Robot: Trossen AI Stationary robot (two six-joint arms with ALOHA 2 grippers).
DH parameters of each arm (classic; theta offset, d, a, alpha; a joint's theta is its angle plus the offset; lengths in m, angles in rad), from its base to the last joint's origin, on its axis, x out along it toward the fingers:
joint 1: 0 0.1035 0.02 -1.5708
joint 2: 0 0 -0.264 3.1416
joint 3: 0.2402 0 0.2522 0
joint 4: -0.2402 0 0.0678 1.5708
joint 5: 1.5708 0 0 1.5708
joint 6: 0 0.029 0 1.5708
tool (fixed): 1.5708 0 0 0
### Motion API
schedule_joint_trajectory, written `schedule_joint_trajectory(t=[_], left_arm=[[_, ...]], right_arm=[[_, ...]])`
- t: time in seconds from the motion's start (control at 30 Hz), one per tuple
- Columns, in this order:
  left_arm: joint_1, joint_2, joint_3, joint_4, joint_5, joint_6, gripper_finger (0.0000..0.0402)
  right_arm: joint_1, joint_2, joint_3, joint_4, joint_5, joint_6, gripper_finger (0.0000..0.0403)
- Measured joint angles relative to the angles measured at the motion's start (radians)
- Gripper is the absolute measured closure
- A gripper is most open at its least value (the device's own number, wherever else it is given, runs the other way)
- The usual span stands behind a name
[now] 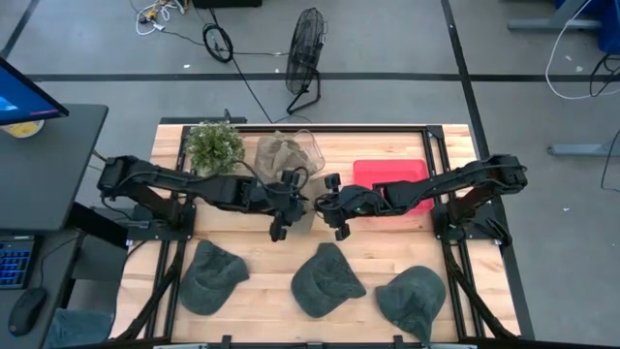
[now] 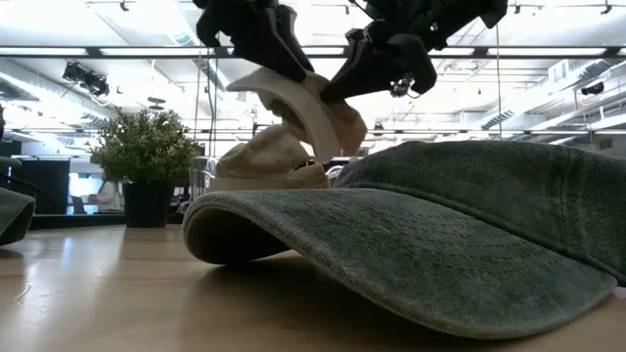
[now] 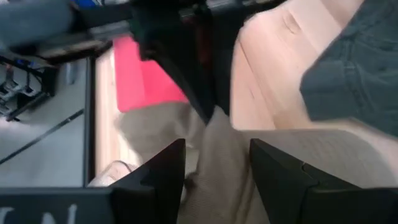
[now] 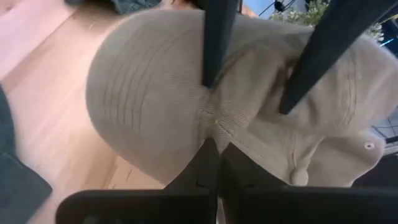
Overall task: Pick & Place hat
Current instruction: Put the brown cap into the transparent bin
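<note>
A beige hat with ribbed stitching is hanging between the dark left end effector and the dark right end effector. Three grey-green hats are lying on the pale wooden worktop, near a red tray and a green plant.

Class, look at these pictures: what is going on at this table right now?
Both robot arms meet over the middle of the wooden table, handling one beige cotton cap. The left pincer has cap fabric between its fingers, and the right pincer is shut on the cap too, holding it lifted above the tabletop. Three dark green caps lie along the near edge. A red tray and a small potted plant sit at the far side.
</note>
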Motion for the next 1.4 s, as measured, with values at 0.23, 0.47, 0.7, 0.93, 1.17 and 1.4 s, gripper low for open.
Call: schedule_joint_trajectory(t=[0.23,0.47,0.7,0.93,1.17,1.4], left_arm=[[0.0,0.005,0.001,-0.079,0.001,-0.086,0.0239],[-0.001,0.005,0.001,-0.091,0.005,-0.1,0.0354],[0.0,0.005,-0.002,-0.162,-0.051,0.086,0.039],[0.0,-0.018,0.036,-0.22,-0.238,0.257,0.0395],[0.075,-0.055,0.089,-0.283,-0.291,0.501,0.0396],[0.22,-0.066,0.088,-0.438,-0.09,0.617,0.0397]], right_arm=[[0.0,0.0,0.0,0.01,0.009,-0.004,0.0401],[0.0,0.0,0.0,0.019,0.013,0.036,0.0398],[0.007,-0.003,0.0,-0.015,0.007,0.142,0.0337],[0.058,-0.003,0.0,-0.04,0.123,0.178,0.026],[0.102,-0.002,0.0,-0.08,0.128,0.235,0.0221],[0.112,-0.002,0.0,-0.125,0.13,0.286,0.0222]])
